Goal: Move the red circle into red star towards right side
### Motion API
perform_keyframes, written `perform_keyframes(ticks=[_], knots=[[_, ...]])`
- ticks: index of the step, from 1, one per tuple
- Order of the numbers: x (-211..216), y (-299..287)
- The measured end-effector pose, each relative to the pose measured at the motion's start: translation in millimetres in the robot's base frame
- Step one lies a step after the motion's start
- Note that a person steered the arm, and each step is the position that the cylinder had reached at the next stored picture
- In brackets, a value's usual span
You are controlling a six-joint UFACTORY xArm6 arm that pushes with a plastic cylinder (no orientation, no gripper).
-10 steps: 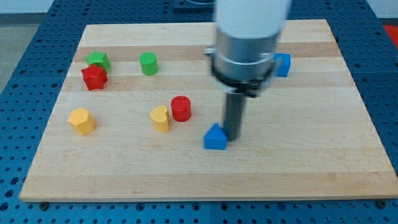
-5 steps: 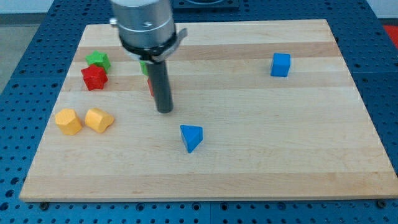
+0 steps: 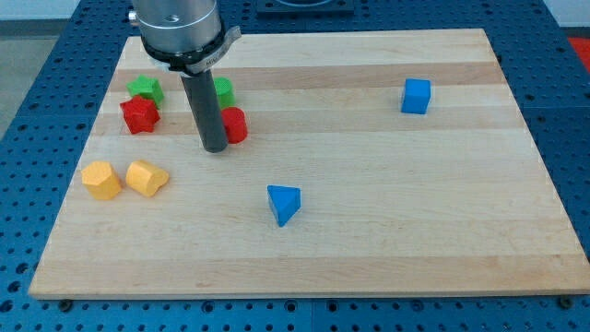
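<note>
The red circle (image 3: pixel 234 124) is a short red cylinder at the board's upper left middle. The red star (image 3: pixel 139 115) lies well to its left, near the left edge. My tip (image 3: pixel 214 148) touches the board just left of and slightly below the red circle, and the rod hides the circle's left part. The rod stands between the red circle and the red star.
A green star (image 3: pixel 145 88) sits just above the red star. A green cylinder (image 3: pixel 223 91) is partly hidden behind the rod, above the red circle. Two yellow blocks (image 3: pixel 101 180) (image 3: pixel 146 177) lie at lower left. A blue triangle (image 3: pixel 285 203) and a blue cube (image 3: pixel 417 96) lie further right.
The rod has moved to the left and slightly up. The red circle, hidden behind it before, now shows on its right side. The other blocks have not moved in the last half second.
</note>
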State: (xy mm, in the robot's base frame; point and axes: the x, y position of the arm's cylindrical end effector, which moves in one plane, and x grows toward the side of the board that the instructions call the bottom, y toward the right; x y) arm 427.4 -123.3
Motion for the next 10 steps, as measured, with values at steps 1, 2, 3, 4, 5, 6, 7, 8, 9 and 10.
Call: perform_keyframes(ticks=[1,2,3,4,5,6,7,8,9,10], knots=[[-0.6,11.5],[0.7,60.2],[5.2,108.3],[-0.3,120.2],[-11.1,118.2],[-18.5,106.8],[-29.7,80.4],[-38.2,66.3],[-46.5,48.1],[-47.5,24.7]])
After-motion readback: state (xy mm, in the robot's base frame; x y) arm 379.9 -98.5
